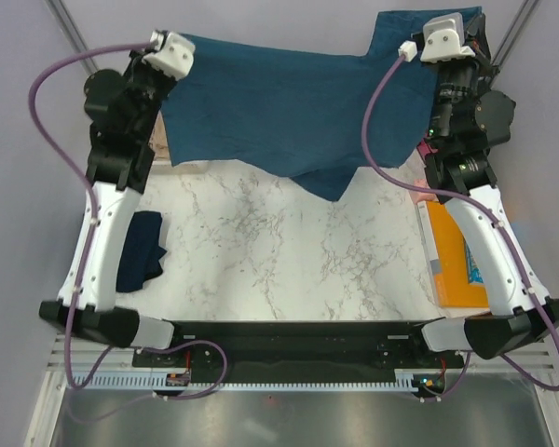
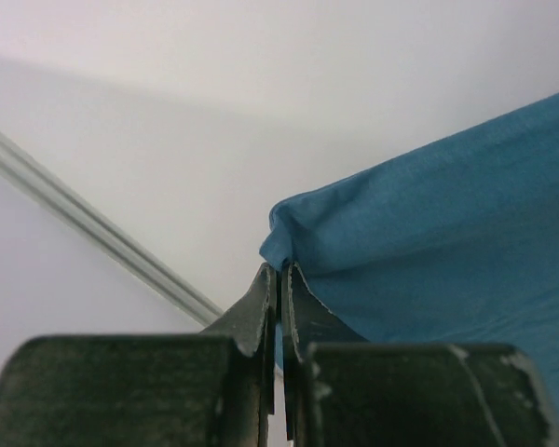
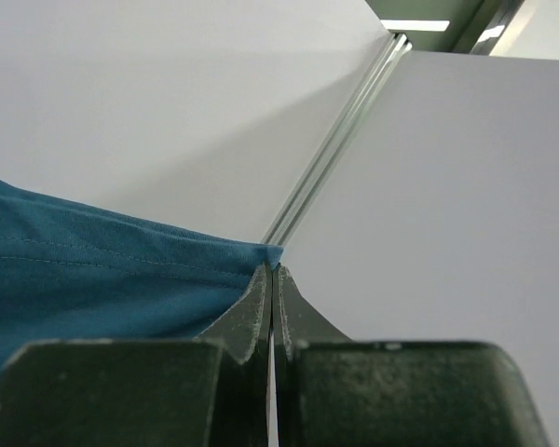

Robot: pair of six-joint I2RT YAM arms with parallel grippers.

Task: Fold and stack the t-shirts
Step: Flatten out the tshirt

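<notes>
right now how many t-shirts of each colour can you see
teal-blue t-shirt: 1
dark navy t-shirt: 1
beige-tan t-shirt: 1 (only a sliver shows beside the left arm, so its kind is a guess)
total: 3

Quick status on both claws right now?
Left claw: shut on a corner of the teal-blue t-shirt.
Right claw: shut on another corner of the same shirt.
</notes>
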